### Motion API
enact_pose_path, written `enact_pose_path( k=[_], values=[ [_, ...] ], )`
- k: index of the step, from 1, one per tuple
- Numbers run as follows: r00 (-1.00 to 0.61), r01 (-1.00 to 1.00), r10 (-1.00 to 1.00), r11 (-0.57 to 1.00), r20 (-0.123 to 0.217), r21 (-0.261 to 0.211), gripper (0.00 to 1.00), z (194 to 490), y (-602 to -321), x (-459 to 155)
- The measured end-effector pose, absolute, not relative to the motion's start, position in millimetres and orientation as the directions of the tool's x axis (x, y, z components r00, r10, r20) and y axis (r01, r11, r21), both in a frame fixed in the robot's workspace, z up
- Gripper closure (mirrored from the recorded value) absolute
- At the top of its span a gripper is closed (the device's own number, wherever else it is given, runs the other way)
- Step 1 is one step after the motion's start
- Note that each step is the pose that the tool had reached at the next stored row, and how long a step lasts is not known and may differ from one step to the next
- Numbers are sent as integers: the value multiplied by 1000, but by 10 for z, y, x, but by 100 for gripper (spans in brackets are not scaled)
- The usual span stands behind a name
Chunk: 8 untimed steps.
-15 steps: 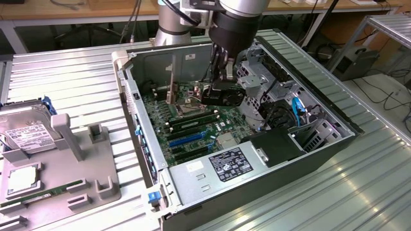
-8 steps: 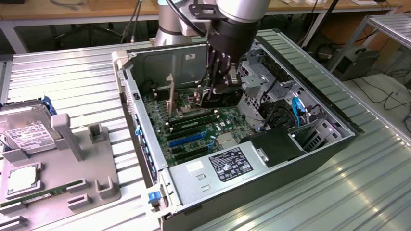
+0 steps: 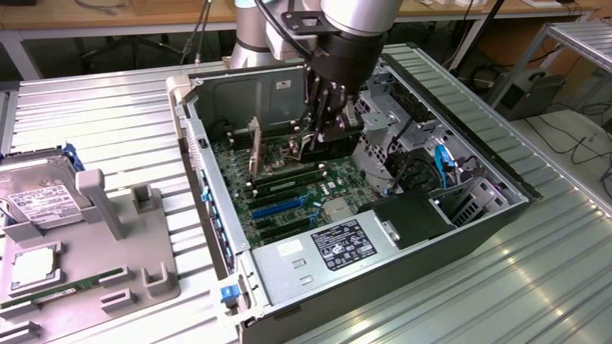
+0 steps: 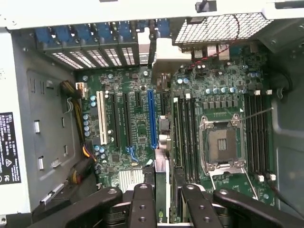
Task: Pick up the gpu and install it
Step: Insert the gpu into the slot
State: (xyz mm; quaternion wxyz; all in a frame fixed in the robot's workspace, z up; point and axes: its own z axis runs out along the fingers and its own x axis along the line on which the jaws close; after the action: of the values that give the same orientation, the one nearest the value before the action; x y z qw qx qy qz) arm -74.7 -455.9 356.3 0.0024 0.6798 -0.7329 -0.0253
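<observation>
We count one arm (image 3: 354,21), one gripper (image 4: 166,188), one gpu (image 4: 161,206), one case (image 3: 383,265), one hard drive (image 3: 39,201), one white slot (image 4: 101,116), one blue slot (image 4: 152,118), one socket (image 4: 222,147).

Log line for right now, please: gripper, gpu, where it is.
gripper: shut on gpu | gpu: edge-on between fingers | place: inside open computer case, above motherboard slots | seated: cannot tell

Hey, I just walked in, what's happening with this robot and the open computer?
A robot arm reaches down into an open computer case. Its gripper is closed on a graphics card, held on edge above the slots of the motherboard, bracket end toward the case's rear. Whether the card is seated in a slot, I can't tell. A hard drive sits on a grey rack at the exterior view's left.
</observation>
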Motion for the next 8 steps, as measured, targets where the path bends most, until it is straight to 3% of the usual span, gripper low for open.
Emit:
enact_pose_path(
  k=[8],
  values=[
    [-73, -997, -997, 72, -31, 37, 74, 3409, -4708, -1001]
  ],
)
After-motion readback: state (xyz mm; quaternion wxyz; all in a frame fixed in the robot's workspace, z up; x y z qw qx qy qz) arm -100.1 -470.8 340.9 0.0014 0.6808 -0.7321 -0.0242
